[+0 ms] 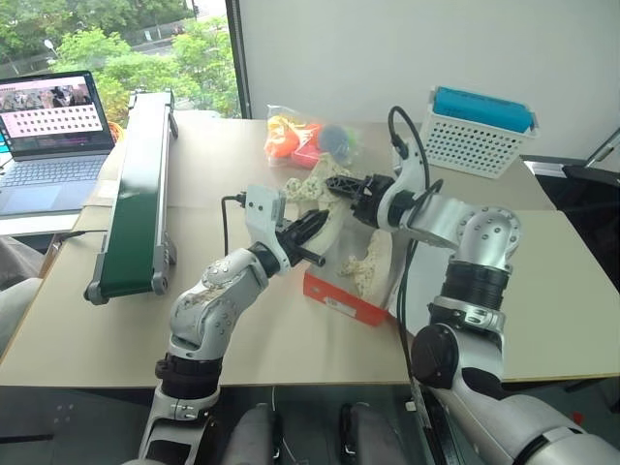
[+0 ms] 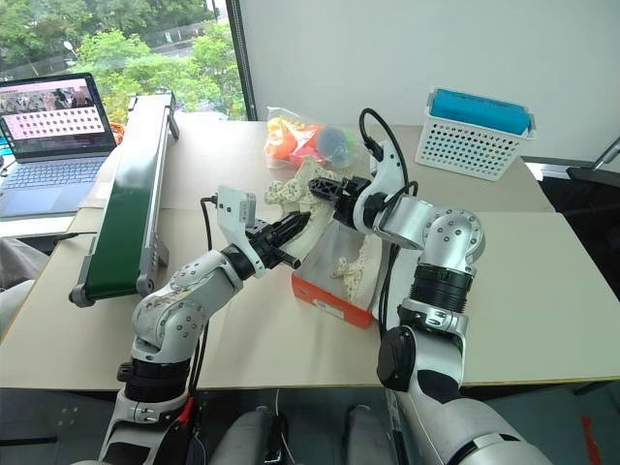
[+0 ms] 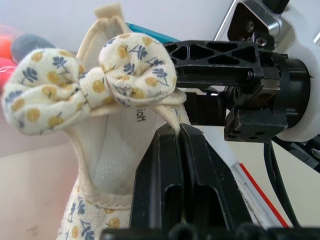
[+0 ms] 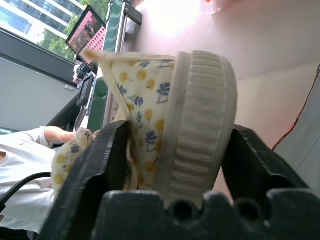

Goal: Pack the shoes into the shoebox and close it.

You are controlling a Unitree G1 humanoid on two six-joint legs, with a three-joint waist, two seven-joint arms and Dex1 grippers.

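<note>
Orange-red cardboard shoebox (image 1: 341,295) partly hidden behind the right arm and held shoe, its near wall and much of its inside showing. Second cream floral shoe (image 1: 370,266) inside it half covered by the right arm. Held cream fabric shoe with bow (image 3: 95,80) cut off at six o'clock in the left wrist view, sole hidden. Clear bag of colourful toys (image 1: 308,140) too blurred to tell contents. Open laptop (image 1: 44,145) cropped at nine o'clock; screen too small to read.
</note>
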